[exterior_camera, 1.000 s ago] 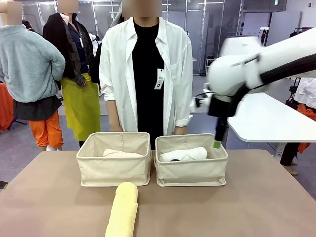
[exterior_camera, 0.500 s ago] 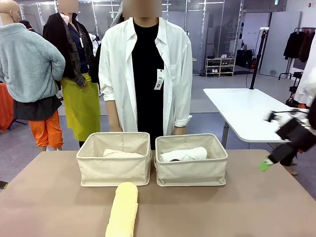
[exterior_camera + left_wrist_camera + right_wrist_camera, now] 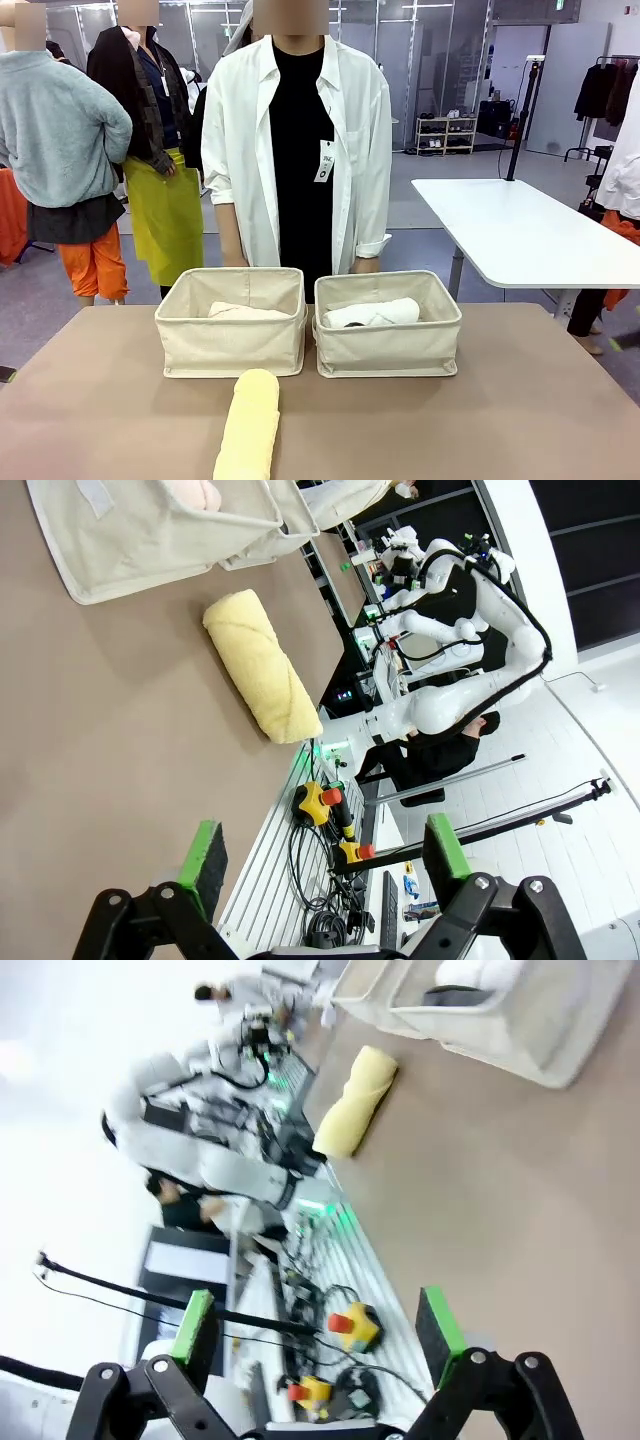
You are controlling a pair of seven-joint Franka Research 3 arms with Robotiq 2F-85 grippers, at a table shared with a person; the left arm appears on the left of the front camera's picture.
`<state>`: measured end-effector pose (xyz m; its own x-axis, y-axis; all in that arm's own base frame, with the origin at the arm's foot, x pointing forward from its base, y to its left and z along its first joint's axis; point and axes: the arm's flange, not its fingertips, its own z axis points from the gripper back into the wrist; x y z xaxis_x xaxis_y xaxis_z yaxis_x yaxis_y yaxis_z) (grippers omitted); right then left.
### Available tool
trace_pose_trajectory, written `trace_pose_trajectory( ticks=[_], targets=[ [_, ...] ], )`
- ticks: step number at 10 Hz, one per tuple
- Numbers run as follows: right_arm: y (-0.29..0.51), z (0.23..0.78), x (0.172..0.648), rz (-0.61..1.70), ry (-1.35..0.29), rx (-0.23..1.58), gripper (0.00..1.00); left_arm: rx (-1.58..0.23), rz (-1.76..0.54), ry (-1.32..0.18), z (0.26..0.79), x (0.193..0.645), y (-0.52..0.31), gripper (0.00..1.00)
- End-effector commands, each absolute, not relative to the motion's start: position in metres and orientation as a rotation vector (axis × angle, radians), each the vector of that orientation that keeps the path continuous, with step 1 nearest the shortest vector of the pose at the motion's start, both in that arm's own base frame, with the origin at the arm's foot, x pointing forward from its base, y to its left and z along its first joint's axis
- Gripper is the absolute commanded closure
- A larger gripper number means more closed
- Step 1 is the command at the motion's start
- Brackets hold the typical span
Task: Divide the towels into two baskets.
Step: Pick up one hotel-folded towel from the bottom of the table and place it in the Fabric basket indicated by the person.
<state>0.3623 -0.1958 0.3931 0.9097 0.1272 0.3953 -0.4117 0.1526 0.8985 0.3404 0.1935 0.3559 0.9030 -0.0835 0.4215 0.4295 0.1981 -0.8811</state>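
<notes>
Since the coming move turns on the one roll lying outside, start with the tabletop (image 3: 540,400). It carries two beige baskets side by side toward its far edge, the left basket (image 3: 230,348) and the right basket (image 3: 388,352), almost touching.

A pale pink towel (image 3: 245,311) lies in the left basket. A white towel (image 3: 372,313) lies in the right one, with a dark grey towel (image 3: 458,996) tucked against it.

The yellow towel (image 3: 250,425) lies on the tabletop in front of the left basket's inner corner, a little to your left of centre. Its long axis runs near to far, and its far end is close to the basket wall but apart from it.

Your left gripper (image 3: 325,852) hangs with jaws spread wide and empty, and the roll looks large ahead of it. Your right gripper (image 3: 317,1325) is equally spread and empty, and sees the roll smaller and farther off. I judge the left arm nearer, and you would want its jaws turned across the roll's length.

A hang tag (image 3: 322,160) on the person's shirt bears print too small to read. No other writing is legible.
</notes>
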Motion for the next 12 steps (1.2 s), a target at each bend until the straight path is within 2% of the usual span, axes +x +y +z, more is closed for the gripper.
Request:
trace_pose_trajectory(
  ticks=[1,3,4,12],
  targets=[
    [-0.233,0.366,0.345,0.154,-0.281,1.448,0.0,-1.34,-0.378,-0.316,0.357,0.338,0.196,0.0],
    [-0.245,0.333,0.329,0.087,-0.279,1.489,0.0,-1.34,-0.378,-0.316,0.357,0.338,0.196,0.0],
    [-0.247,0.35,0.327,0.183,-0.261,1.425,0.0,-1.34,-0.378,-0.316,0.357,0.338,0.196,0.0],
    [-0.247,0.35,0.327,0.183,-0.261,1.425,0.0,-1.34,-0.378,-0.316,0.357,0.338,0.196,0.0]
  ],
)
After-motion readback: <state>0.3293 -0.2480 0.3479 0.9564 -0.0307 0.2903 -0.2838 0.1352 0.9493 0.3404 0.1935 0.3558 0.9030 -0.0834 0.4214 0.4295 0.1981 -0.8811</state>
